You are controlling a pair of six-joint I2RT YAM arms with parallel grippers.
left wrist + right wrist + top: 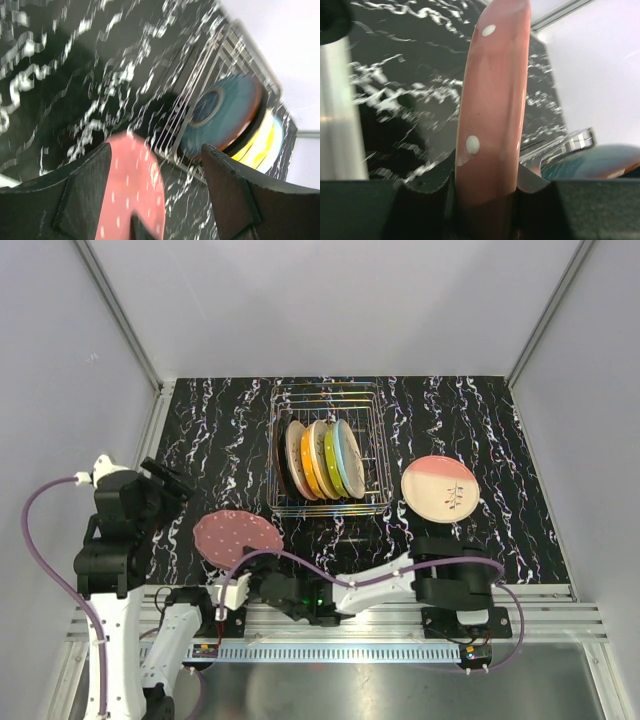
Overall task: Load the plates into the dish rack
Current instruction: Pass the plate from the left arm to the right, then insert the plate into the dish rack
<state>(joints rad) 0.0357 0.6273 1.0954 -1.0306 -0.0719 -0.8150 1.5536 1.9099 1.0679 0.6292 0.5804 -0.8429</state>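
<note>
A pink plate with white dots (237, 535) is held at its near rim by my right gripper (252, 563), well above the table, left of the dish rack (372, 445). In the right wrist view the gripper (487, 175) is shut on the plate's rim (495, 90). The rack holds several upright plates (322, 460): black, cream, orange, yellow-green and light blue. My left gripper (168, 480) is open and empty, left of the pink plate. In the left wrist view (157, 165) it looks down at the pink plate (132, 190), the rack (182, 117) and a blue plate (225, 115).
A cream and pink plate with a twig pattern (440, 488) lies flat on the black marbled table (220, 430), right of the rack. White walls enclose the table on three sides. A metal rail (560, 615) runs along the near edge.
</note>
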